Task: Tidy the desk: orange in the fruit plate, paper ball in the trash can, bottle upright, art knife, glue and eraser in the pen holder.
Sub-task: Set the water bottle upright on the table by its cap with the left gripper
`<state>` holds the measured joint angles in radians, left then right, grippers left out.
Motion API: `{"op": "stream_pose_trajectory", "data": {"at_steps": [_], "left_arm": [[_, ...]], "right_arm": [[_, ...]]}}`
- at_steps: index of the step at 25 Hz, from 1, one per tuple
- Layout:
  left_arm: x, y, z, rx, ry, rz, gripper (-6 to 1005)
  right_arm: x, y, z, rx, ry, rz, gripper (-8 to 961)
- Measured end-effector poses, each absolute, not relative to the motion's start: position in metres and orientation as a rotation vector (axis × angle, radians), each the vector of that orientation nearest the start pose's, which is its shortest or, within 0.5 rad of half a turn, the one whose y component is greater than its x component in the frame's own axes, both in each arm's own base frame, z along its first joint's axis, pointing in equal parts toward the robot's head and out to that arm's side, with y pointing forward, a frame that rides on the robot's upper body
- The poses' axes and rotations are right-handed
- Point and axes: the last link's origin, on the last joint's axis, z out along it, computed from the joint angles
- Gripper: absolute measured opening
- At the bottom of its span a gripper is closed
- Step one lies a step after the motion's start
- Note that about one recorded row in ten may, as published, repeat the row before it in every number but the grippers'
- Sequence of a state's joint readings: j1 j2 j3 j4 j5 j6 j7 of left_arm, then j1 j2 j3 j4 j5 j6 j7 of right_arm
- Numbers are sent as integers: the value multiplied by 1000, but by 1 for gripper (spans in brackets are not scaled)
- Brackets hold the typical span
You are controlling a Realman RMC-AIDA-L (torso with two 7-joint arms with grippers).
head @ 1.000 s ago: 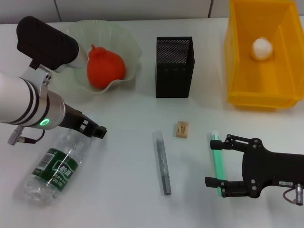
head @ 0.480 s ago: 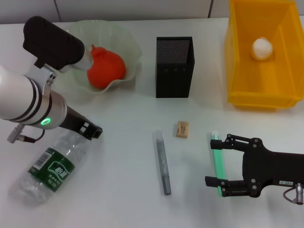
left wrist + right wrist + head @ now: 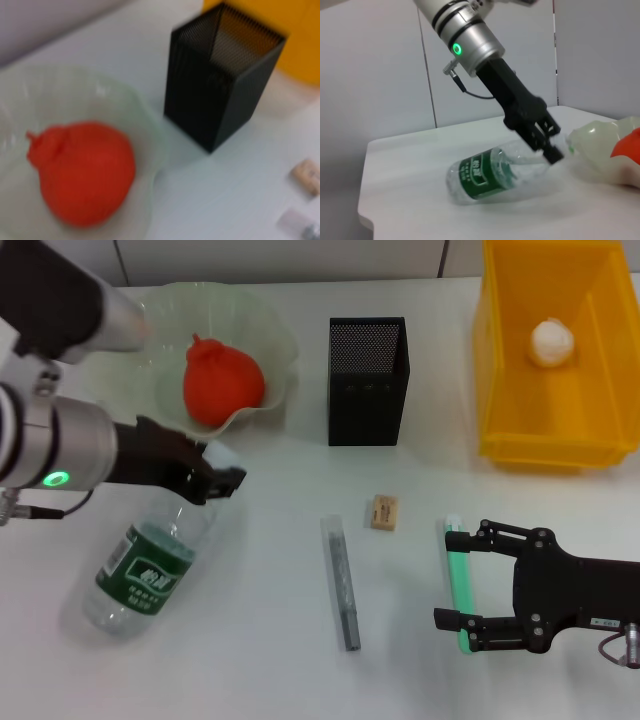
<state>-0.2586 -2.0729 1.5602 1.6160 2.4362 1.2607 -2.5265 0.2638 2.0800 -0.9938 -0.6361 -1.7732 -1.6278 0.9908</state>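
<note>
The water bottle (image 3: pixel 150 560) is tipped up, its neck off the surface, just in front of the fruit plate (image 3: pixel 262 330), long axis slanting, neck end toward the plate. The left hand (image 3: pixel 222 478) sits right at that neck, closed around it by the look of things. The right hand (image 3: pixel 470 580) rests well apart, fingers spread, beside a green glue stick (image 3: pixel 458 575).

The pen holder (image 3: pixel 367 382) stands mid-table. To its left the orange (image 3: pixel 222 383) sits in the fruit plate (image 3: pixel 262 325); to its right the paper ball (image 3: pixel 552 342) lies in the trash can (image 3: pixel 500 390). Before it lie the eraser (image 3: pixel 383 512) and a long stick (image 3: pixel 340 581). Far left of that, the bottle (image 3: pixel 150 562) lies tilted, neck at my left fingers (image 3: pixel 222 480).
</note>
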Motion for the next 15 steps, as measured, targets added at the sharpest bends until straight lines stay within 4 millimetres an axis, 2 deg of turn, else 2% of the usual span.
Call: {"op": "stream_pose_trajectory", "data": {"at_steps": [6,10,15], "left_arm": [[-194,311,17,-2579,-642,-115,442],[-200,303,25,-2595,-472,-228,442],[-213,298,36,-2559,-447,-346,442]], "right_arm": [[295,243,-29,-2815,310,762,843],[295,244,-29,-2816,322,758,843],[295,244,-29,-2816,324,757,843]]}}
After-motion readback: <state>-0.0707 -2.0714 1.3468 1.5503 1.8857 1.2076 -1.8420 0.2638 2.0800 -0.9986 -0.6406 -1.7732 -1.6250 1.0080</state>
